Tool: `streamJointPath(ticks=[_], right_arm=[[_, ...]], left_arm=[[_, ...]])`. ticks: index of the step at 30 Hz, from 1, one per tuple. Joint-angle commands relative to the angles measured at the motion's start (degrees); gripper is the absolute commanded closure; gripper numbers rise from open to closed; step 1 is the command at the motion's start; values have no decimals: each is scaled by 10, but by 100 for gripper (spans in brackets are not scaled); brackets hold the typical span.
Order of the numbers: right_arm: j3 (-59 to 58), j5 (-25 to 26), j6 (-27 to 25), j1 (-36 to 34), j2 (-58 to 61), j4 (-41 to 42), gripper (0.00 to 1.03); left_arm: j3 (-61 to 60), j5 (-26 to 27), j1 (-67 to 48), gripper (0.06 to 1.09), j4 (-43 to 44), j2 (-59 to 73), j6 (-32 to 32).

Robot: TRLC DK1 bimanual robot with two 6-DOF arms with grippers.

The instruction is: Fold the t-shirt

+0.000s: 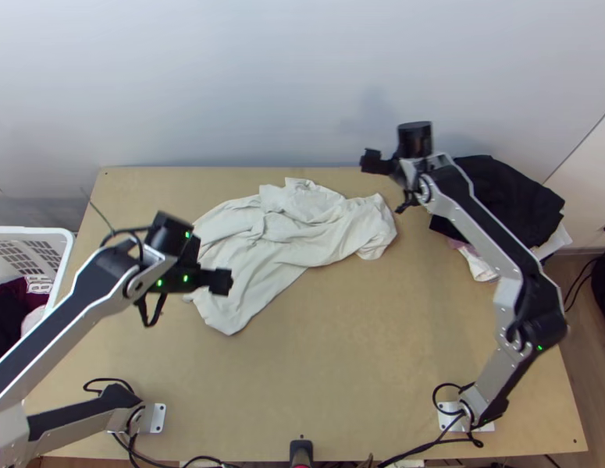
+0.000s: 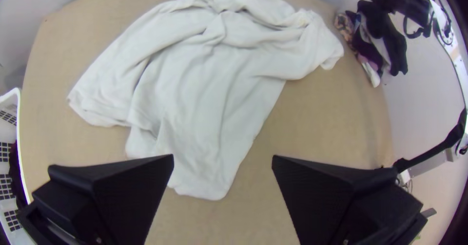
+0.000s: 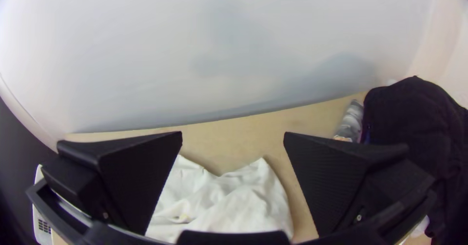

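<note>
We see the white t-shirt loosely spread and rumpled on the left and middle of the far half of the table, with folds bunched along its far side. In the top view, its long axis slants from a narrow lower-left end, pointing towards the left arm's side of the near edge, up to a blunter end at the right. A smoother panel runs down to that narrow end.

The left claw is above the t-shirt's left edge, hiding a little of it from overhead; its fingers are spread wide with nothing between them. The right claw is near the far edge, just beyond the t-shirt's right end, its fingers also well apart and holding nothing.

To the right we find a heap of black clothing at the table's far corner, partly behind the right arm, with pink and white pieces under it. Beside the heap lies a greyish, shiny item, perhaps a wrapper or bottle. A white basket with dark clothes stands beyond the left edge.
</note>
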Motion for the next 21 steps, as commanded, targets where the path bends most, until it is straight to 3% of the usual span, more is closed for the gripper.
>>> streamJointPath(ticks=[1, 5, 11, 16, 21], right_arm=[[-62, -2, -1, -39, -85, -7, 4], [-124, -15, -12, -42, -144, -32, 4], [-209, -38, -21, -31, -187, -54, 5], [-238, -68, 23, -44, -185, -52, 5], [-239, -73, 18, -31, -166, -84, 5]], left_arm=[[-99, -31, -22, 11, 4, -54, 1], [-156, -62, -31, 11, 26, -57, 1], [-215, -62, -36, 11, 58, -46, -10], [-249, -61, -37, 11, 97, -32, -16], [-247, -61, -46, 19, 139, -3, -33]])
